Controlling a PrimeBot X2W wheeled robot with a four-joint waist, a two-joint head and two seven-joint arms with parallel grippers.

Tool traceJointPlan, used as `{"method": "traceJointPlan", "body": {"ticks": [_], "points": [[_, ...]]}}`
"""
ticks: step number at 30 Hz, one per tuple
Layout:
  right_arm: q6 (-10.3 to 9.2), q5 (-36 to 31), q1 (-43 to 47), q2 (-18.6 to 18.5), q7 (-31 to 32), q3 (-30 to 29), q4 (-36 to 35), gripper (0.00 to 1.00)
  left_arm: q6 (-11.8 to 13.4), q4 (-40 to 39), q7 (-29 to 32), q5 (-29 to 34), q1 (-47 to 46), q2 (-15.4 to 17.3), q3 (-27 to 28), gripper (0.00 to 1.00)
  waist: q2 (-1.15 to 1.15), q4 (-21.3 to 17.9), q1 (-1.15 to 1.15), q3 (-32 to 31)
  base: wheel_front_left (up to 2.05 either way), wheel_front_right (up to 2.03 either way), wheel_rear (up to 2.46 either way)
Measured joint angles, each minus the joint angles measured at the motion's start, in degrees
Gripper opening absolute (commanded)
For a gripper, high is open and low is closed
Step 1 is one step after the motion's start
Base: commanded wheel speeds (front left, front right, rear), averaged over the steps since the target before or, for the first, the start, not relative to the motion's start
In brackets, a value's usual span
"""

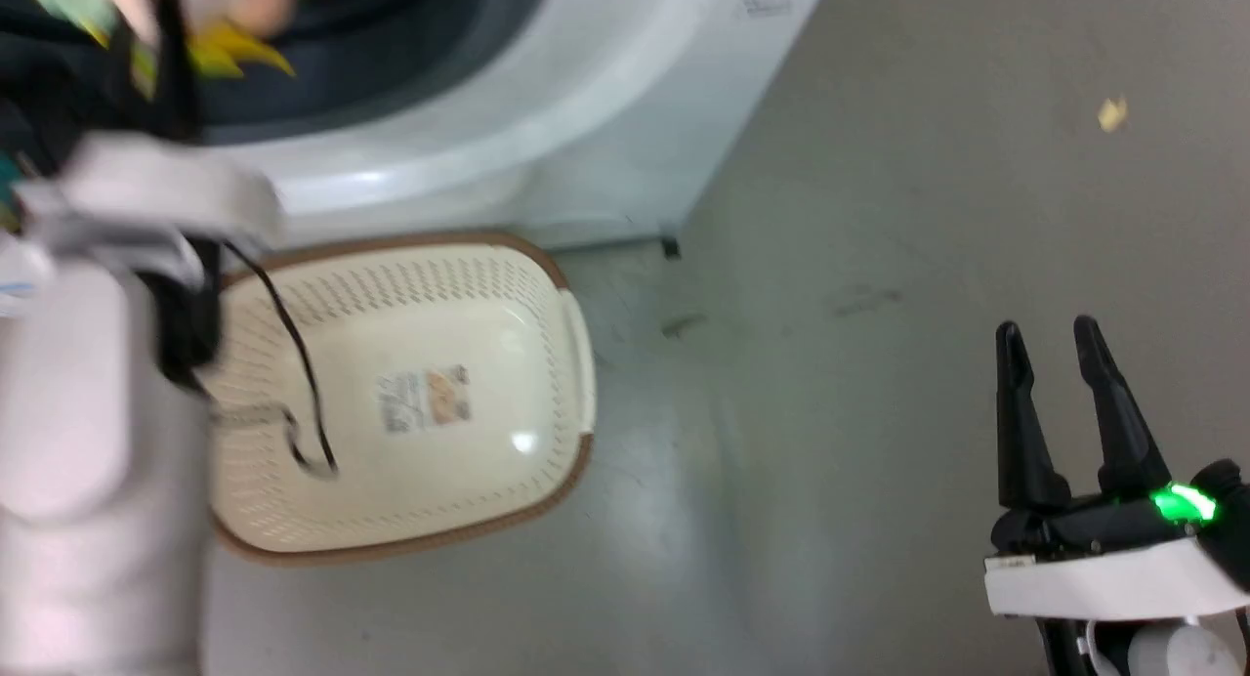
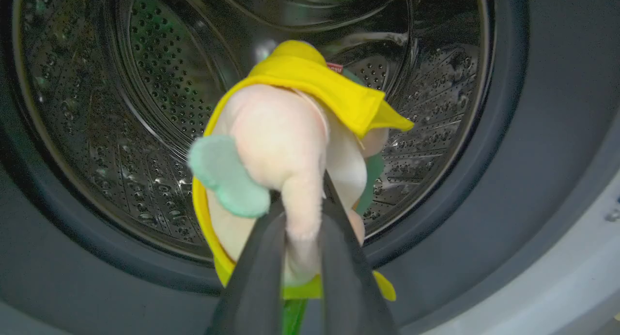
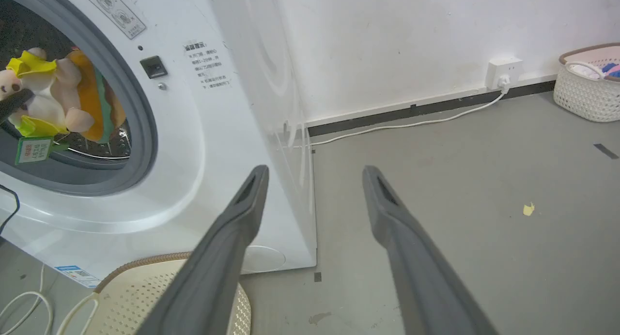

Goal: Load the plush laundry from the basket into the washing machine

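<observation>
Arm, left: your pale forearm [image 1: 88, 442] reaches up toward the washing machine [image 3: 203, 131]. Your left gripper [image 2: 301, 199] sits at the door opening, fingers pinched nearly together on a pale-pink part of the plush doll [image 2: 286, 127].
Doll: held clear of the basket, framed by the grey rubber ring [image 2: 533, 131], in front of the steel drum [image 2: 145, 83]; green tag [image 3: 33, 149] dangling below it.
Arm, right: your right gripper [image 1: 1055, 339] hovers over the floor, well apart from the washer, fingers spread wide, gripping nothing.
Basket [image 1: 547, 266]: cream, brown-rimmed, on the floor just beside the washer's front; label sticker [image 1: 425, 400] on its bottom.
Room: grey floor [image 1: 879, 412], open on your right; yellow scrap [image 1: 1111, 114]; white wall [image 3: 411, 44]; socket [image 3: 503, 68] with white cable; woven basket [image 3: 586, 88] far off.
</observation>
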Motion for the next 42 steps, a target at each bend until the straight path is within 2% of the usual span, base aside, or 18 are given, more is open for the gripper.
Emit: {"method": "traceJointPlan", "body": {"ticks": [8,12,17,22,27,28,29,30,36,42], "points": [[0.00,3.23,-3.11,0.00,0.00,0.88,0.77,1.00,-0.60,9.67,9.59,4.03,-19.41,10.47,0.07,0.00,0.00,-4.81,0.00,7.99,0.00,0.00,0.00],[0.00,4.53,-4.32,-0.01,0.00,1.41,1.10,1.00,-1.09,14.81,13.07,6.49,-27.63,13.73,-1.72,0.00,0.00,-6.90,0.00,10.96,0.00,0.00,0.00],[0.00,5.27,-5.00,-0.01,0.00,1.98,1.36,1.00,-2.09,21.92,18.79,9.04,-34.71,15.06,-4.94,0.00,0.00,-8.56,-0.01,13.60,0.00,0.00,0.00],[0.00,5.70,-5.91,-0.01,0.00,2.33,1.43,1.00,-2.57,28.55,24.94,10.12,-37.67,15.41,-6.93,0.00,0.00,-8.93,-0.01,14.89,0.00,0.00,0.00],[0.00,5.69,-6.26,-0.01,0.00,2.21,1.55,1.00,-2.60,31.21,25.39,10.22,-39.68,15.30,-7.58,0.00,0.00,-8.60,-0.01,15.21,0.00,0.00,0.00],[0.00,5.68,-6.40,-0.01,0.00,2.14,1.63,1.00,-2.60,31.71,24.77,10.06,-39.68,15.22,-7.60,0.24,0.00,-8.50,-0.01,15.14,0.00,0.00,0.00],[0.00,5.67,-6.56,-0.01,0.00,2.04,1.68,1.00,-2.60,32.18,24.08,9.93,-39.66,15.11,-7.69,0.82,0.00,-8.39,-0.01,15.01,0.00,0.00,0.00],[0.00,5.64,-6.68,-0.01,0.00,1.91,1.68,1.00,-2.61,32.61,23.34,9.89,-39.62,14.94,-7.84,1.00,0.00,-8.25,-0.01,14.82,0.00,0.00,0.00],[0.00,4.11,-6.74,-0.01,0.00,0.94,1.66,1.00,-3.03,35.46,17.85,8.48,-37.78,13.39,-8.35,1.00,0.00,-6.96,-0.01,12.64,0.00,0.00,0.00],[0.00,1.40,-6.33,-0.01,0.00,-0.25,1.62,1.00,-3.64,37.76,9.94,6.83,-30.65,10.89,-8.95,1.00,0.00,-5.39,-0.02,7.54,0.00,0.00,0.00]]}}
